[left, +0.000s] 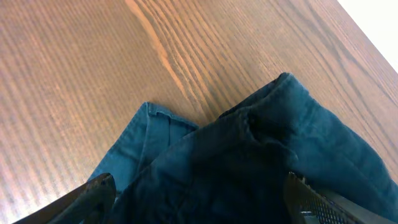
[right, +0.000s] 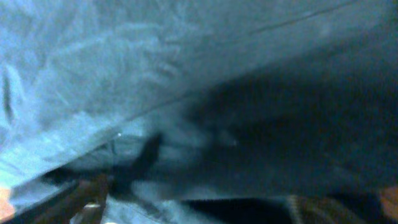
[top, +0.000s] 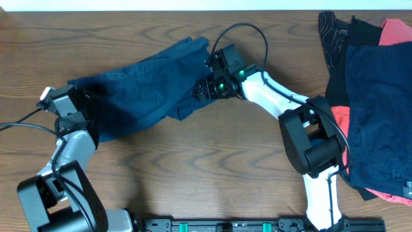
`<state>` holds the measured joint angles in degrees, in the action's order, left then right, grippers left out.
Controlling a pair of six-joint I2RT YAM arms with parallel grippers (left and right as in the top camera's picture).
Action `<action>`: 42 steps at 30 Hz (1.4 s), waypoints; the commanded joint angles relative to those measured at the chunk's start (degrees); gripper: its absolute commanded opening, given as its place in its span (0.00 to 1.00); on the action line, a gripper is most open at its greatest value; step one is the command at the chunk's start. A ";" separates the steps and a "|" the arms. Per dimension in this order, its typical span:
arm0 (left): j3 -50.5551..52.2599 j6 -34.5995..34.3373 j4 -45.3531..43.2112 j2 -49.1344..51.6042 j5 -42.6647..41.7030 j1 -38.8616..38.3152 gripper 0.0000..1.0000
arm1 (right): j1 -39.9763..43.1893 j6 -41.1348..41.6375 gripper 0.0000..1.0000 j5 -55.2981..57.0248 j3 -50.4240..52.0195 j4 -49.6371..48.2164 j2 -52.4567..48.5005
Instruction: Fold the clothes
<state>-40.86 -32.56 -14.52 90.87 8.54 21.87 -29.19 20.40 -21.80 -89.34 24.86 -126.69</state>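
Overhead, the table (top: 212, 161) has bare wood along the whole near side and between the two arms, and a narrower bare strip runs behind the cloth up to the far edge. The dark navy shorts (top: 141, 84) lie bunched and slanted across the left-centre, stretching from the left arm up toward the far edge. At the right edge sits a pile of other clothes (top: 376, 96), navy on top, with coral-red showing at the far corner and under the near side, and a black piece with thin pale lines at its far-left corner. The pile is well apart from the shorts, but the right arm's base stands just beside it. The left tool (top: 84, 106) is at the shorts' left end. In the left wrist view its fingers (left: 93, 190) stand wide apart, with a folded, seamed edge of the shorts lying between them and open wood beyond. The right tool (top: 205, 90) is at the shorts' right end, against the cloth. The right wrist view is filled with blurred blue fabric, so I cannot tell whether its fingers (right: 84, 199) are clamped.
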 commanded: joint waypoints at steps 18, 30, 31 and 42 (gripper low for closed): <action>-0.37 1.03 4.39 0.31 -28.26 -0.04 0.62 | 9.51 13.88 0.01 30.86 0.55 26.77 -1.99; -0.37 6.34 1.99 0.33 -35.98 -7.96 0.98 | 15.28 10.62 0.03 33.09 0.55 31.30 2.14; -0.35 7.08 1.16 0.33 -35.95 -9.27 0.98 | 15.19 10.62 0.04 33.05 0.55 31.32 2.14; -0.35 7.72 -1.14 0.76 -24.22 -17.73 0.98 | 14.78 10.62 0.05 30.58 0.55 31.08 2.14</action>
<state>-40.86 -26.46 -15.20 91.39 -19.22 4.89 -14.11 31.57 9.26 -90.13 55.92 -124.73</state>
